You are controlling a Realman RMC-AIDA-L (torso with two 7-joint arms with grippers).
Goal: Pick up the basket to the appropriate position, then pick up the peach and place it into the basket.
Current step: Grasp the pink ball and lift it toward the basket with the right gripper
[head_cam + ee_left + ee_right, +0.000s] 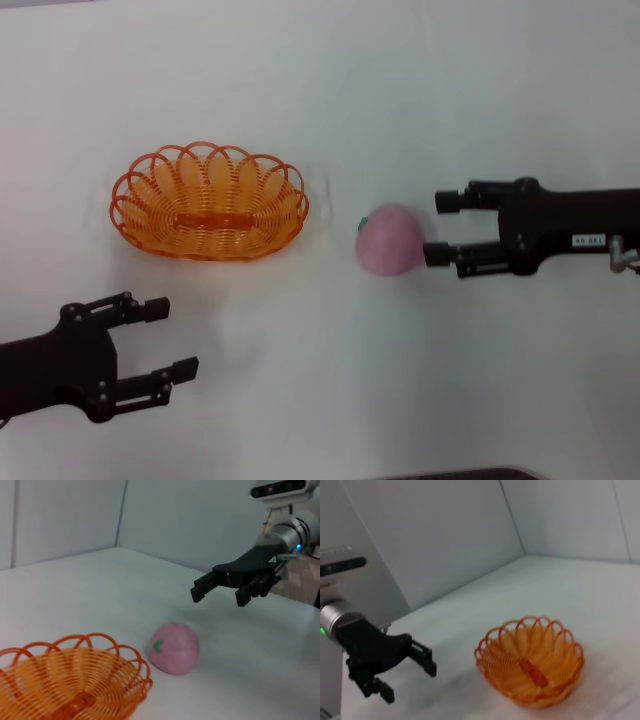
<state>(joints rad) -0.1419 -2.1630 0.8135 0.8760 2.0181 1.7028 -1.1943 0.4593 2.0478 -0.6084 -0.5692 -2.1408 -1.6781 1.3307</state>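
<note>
Nearest the head camera, the left pincer hovers with its jaws spread and nothing between them, short of the orange basket, which sits upright on the white worktop. Just beside the basket lies the pink peach, apart from it. At the peach's far side the right pincer is released, its fingertips raised clear of the fruit.

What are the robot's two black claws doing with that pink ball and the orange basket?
The right gripper is open and beside the peach, raised above the table, not holding it. The basket sits empty on the white table. The left gripper is open too, near the basket but not touching it. Nothing has been picked up.
</note>
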